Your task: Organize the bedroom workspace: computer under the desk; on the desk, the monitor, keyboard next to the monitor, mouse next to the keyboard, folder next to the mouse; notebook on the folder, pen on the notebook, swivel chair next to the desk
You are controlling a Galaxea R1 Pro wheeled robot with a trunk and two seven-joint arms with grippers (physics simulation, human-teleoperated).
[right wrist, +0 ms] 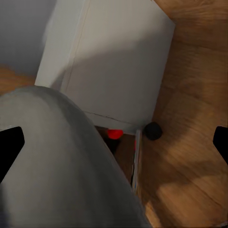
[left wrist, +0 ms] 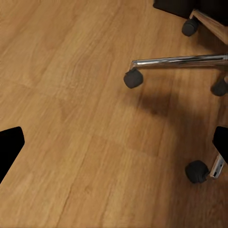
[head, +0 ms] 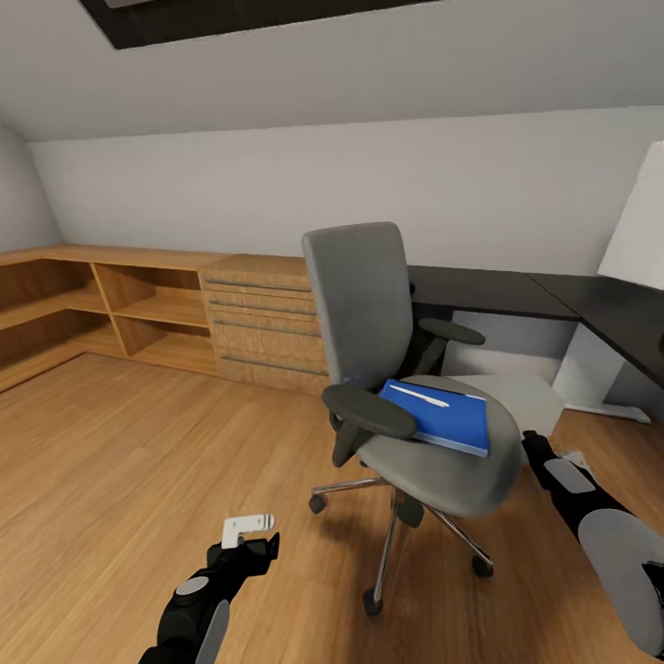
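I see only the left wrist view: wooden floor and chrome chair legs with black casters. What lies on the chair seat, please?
Observer: A blue folder lies on the swivel chair seat, with a white pen on top of it.
Operator: Is my left side holding something?
Observer: No, the left hand is open and empty, beside the chair base.
Operator: What stands beyond the chair?
Observer: The pale grey computer is on the floor there, near the black desk.
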